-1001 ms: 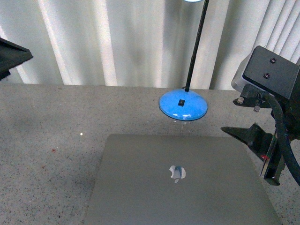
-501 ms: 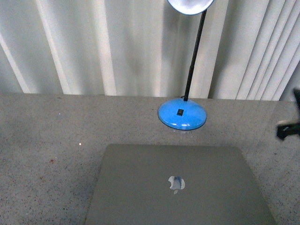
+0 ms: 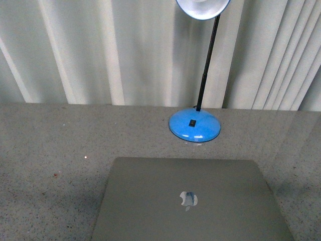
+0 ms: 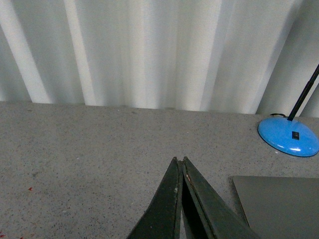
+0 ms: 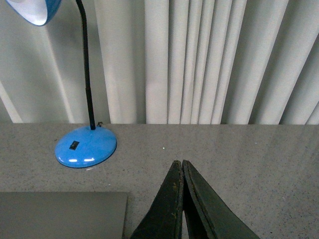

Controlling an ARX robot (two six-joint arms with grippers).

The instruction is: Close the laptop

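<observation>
From my front cam the laptop (image 3: 193, 201) lies lid-down on the speckled counter (image 3: 50, 145), near edge cut off. The blue lamp (image 3: 194, 125) sits just behind it. Neither arm shows there, but the wrist cams show left tool (image 4: 180, 162) and right tool (image 5: 178, 164) pinched together, empty.

Laptop (image 3: 193, 201) lies flat, lid down, on the tabletop (image 3: 55, 135) at 6 o'clock, nearest the robot. Lamp (image 3: 194, 124) stands just behind it at 12 to 1 o'clock, base apart from the lid edge. Curtain (image 3: 100, 50) hangs behind the tabletop.
</observation>
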